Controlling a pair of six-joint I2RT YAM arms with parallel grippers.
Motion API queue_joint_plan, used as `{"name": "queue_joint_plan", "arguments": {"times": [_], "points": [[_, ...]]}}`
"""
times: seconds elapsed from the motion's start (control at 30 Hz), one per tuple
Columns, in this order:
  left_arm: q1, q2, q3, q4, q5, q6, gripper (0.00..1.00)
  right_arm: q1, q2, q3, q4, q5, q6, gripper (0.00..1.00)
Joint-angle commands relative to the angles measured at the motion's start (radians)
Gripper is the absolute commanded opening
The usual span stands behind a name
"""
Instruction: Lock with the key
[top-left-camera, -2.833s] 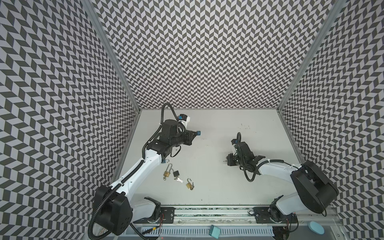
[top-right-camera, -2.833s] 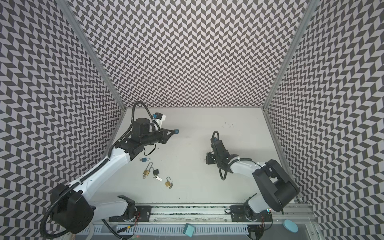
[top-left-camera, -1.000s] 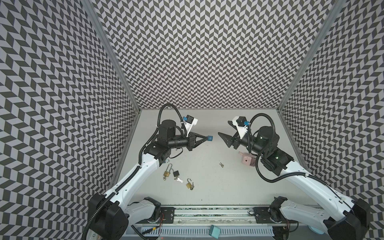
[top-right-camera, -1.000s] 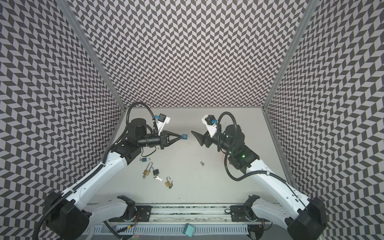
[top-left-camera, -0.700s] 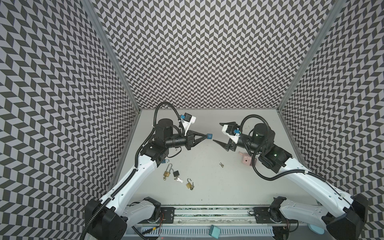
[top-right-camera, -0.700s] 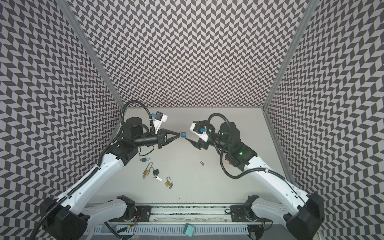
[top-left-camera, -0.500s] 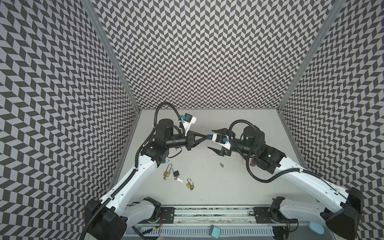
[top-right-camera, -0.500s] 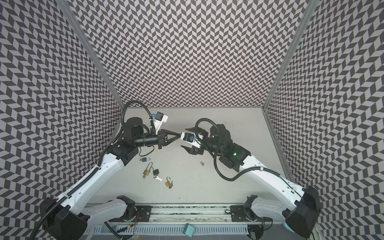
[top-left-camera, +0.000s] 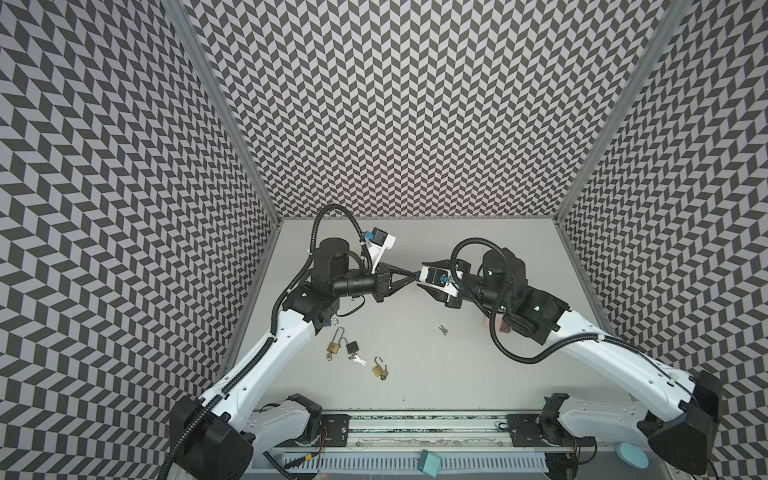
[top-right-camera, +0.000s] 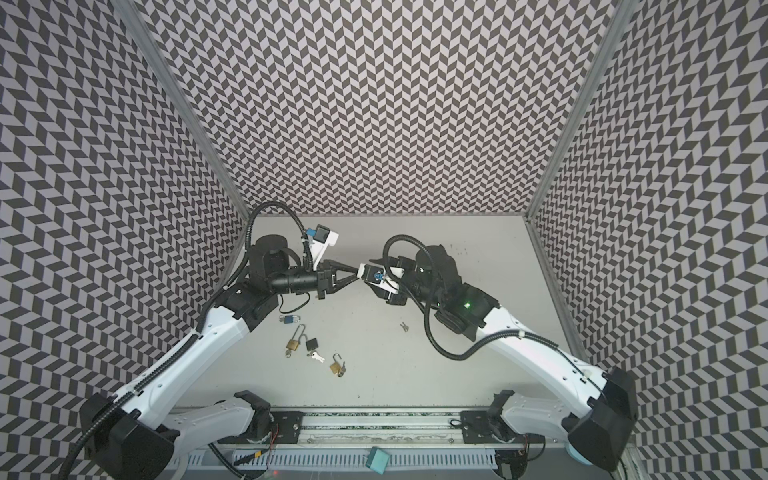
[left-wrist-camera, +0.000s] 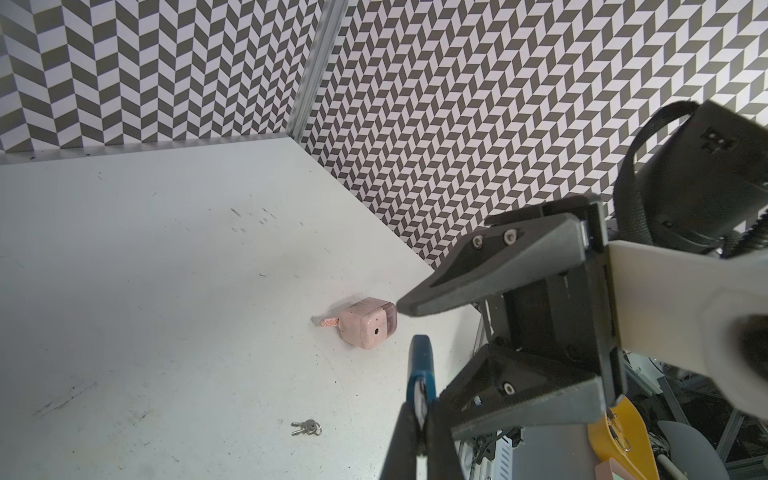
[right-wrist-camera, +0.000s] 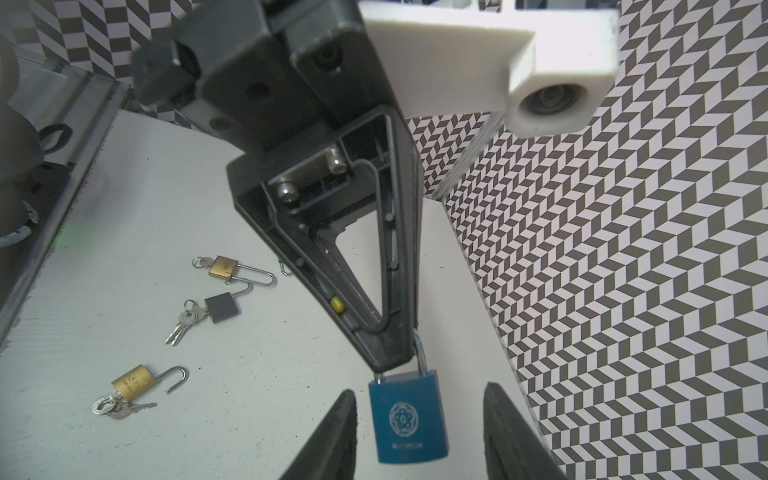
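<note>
Front edge: a teal block (top-left-camera: 428, 461) sits on the rail in front of the table (top-left-camera: 436, 376).
Nearest lock: a short brass padlock (top-left-camera: 378, 369) lies flat left of the middle, its shackle open and keys at its base.
Just behind it: a dark padlock (top-left-camera: 352, 347) with keys attached, and beside that a long brass padlock (top-left-camera: 333, 345).
Loose keys (top-left-camera: 443, 329): flat on the table right of the middle, well apart from every lock.
Pink block (left-wrist-camera: 368, 324): on the table further right, partly hidden by the right arm in the top left view and fully hidden in the top right view.
Blue padlock (right-wrist-camera: 409, 419): up in the air over the middle of the table, hanging by its shackle.
Left gripper (top-left-camera: 409, 276): clamped tight on the blue padlock's shackle.
Right gripper (right-wrist-camera: 419, 392): jaws apart, one finger on each side of the blue padlock's body, with a gap on both sides.
Far end: the chevron wall (top-left-camera: 415, 124).
</note>
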Motion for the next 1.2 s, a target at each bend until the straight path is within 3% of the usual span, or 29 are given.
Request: {"name": "queue_joint_plan", "arguments": {"times": [0.0, 0.57, 0.73, 0.77, 0.87, 1.0, 1.1, 1.17], "points": [[-0.012, -0.004, 0.038, -0.009, 0.010, 0.015, 0.00, 0.012, 0.001, 0.025, 0.012, 0.017, -0.019, 0.45], [-0.018, 0.009, 0.041, -0.009, 0.002, 0.012, 0.00, 0.031, -0.013, -0.006, 0.049, 0.087, -0.013, 0.25], [-0.018, 0.002, 0.058, -0.018, -0.019, 0.020, 0.00, 0.031, -0.023, -0.017, 0.086, 0.126, 0.047, 0.17], [-0.018, 0.004, 0.064, -0.023, -0.032, 0.024, 0.04, 0.031, -0.025, -0.023, 0.098, 0.137, 0.079, 0.15], [-0.011, -0.010, 0.071, -0.032, -0.129, 0.019, 0.36, 0.030, -0.039, -0.064, 0.158, 0.190, 0.237, 0.01], [0.015, -0.040, 0.081, -0.093, -0.347, 0.018, 0.78, 0.012, -0.050, -0.166, 0.224, 0.249, 0.508, 0.00], [0.015, -0.048, 0.071, -0.145, -0.526, 0.030, 0.93, -0.016, -0.021, -0.225, 0.217, 0.249, 0.734, 0.00], [0.015, -0.040, 0.059, -0.176, -0.610, 0.028, 0.98, -0.033, 0.016, -0.256, 0.192, 0.251, 0.876, 0.00]]}}
